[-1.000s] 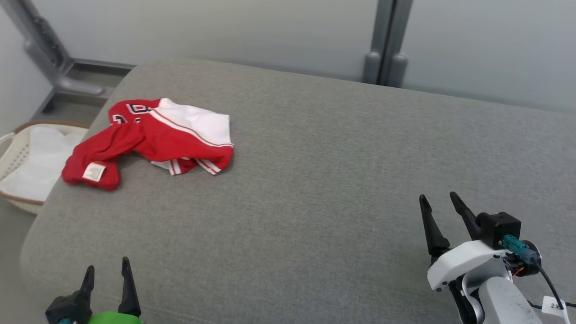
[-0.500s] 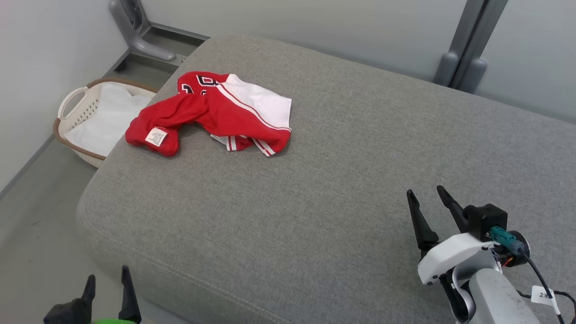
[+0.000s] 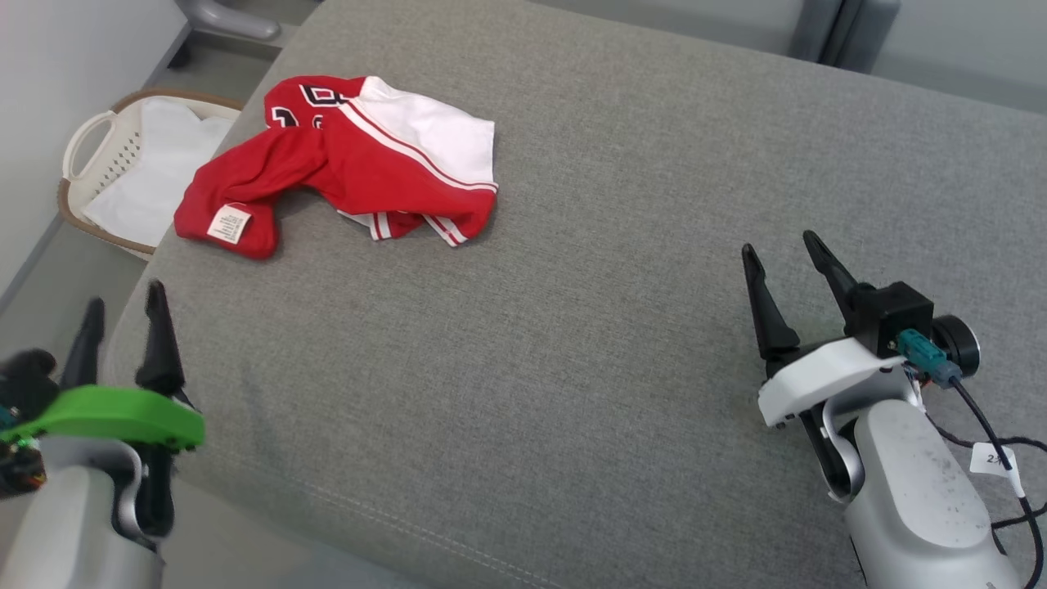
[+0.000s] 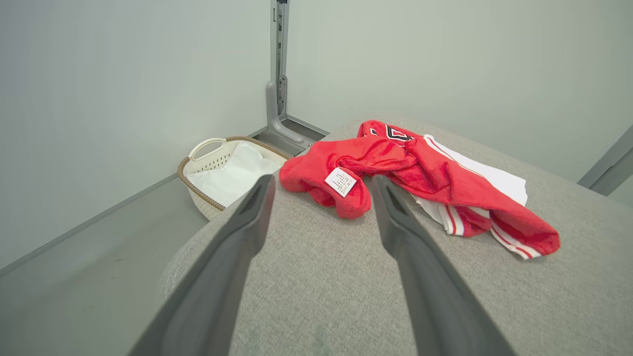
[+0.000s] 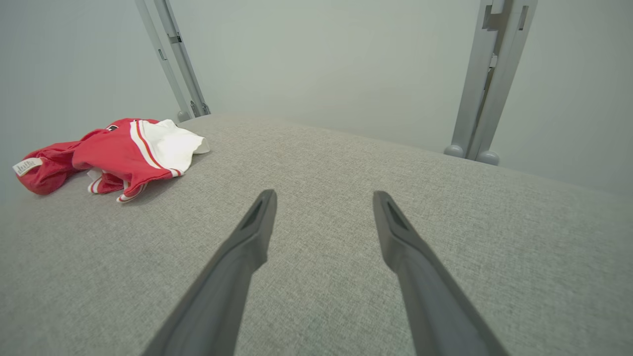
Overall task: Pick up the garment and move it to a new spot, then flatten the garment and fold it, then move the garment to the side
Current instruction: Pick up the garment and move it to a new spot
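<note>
Bright even light, soft shadows, wide-angle distortion

On the cushion (image 3: 589, 343), the garment (image 3: 360, 159) lies at the far left corner, with its tag end nearest the left edge. Past that edge, down on the floor (image 3: 33, 270), stands a basket (image 3: 110, 151) with a cloth (image 3: 147, 180) in it. Of our 2 grippers, the left gripper (image 3: 124, 294) is at the cushion's near left edge, in front of the garment and apart from it. The right gripper (image 3: 779, 244) is over the right side, well apart from it. A post (image 3: 847, 29) stands behind the far edge.
</note>
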{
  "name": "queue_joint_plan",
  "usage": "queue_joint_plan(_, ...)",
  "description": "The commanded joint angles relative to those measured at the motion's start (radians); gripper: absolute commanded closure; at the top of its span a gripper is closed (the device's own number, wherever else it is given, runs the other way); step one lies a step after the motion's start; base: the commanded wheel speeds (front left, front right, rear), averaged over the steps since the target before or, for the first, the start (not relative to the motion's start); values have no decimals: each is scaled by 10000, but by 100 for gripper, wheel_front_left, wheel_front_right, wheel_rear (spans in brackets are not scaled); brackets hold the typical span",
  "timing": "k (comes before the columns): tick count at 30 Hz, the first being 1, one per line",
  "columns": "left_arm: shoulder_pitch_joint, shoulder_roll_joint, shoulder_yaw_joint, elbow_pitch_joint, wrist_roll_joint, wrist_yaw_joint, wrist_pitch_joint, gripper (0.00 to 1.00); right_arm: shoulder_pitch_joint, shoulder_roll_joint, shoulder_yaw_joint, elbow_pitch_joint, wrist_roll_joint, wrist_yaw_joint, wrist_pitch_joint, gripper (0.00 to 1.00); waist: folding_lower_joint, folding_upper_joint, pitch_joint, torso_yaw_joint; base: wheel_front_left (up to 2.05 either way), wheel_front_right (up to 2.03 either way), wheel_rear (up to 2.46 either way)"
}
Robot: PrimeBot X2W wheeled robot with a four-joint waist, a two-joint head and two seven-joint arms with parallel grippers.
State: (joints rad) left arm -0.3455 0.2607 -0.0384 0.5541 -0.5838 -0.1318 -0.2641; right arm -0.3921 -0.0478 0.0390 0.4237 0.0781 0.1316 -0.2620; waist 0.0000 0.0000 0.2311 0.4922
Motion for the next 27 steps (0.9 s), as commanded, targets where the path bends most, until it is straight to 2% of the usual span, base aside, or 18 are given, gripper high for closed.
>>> queue_joint_plan(1, -556, 292, -143, 117, -331, 27, 2, 0, -273, -59, 61, -111, -117, -19, -43, 0, 0, 0, 1028, -576, 0, 0, 0)
queue_joint_plan(11, -3001, 2262, -2081, 1284, -2121, 26, 2, 0, -1427, -57, 768, -686, -453, -18, -41, 0, 0, 0, 2557, -1620, 0, 0, 0)
queue_joint_plan(17, -3962, 3135, -3569, 1851, -3414, 26, 0, 0, -1794, -54, 894, -1008, -685, -19, -43, 0, 0, 0, 3302, -2205, 0, 0, 0)
queue_joint_plan(27, -4732, 4001, -5778, 2486, -5557, 26, 21, 0, -1602, -83, 908, -1586, -826, -19, -21, 0, 0, 0, 3937, -3002, 0, 0, 0)
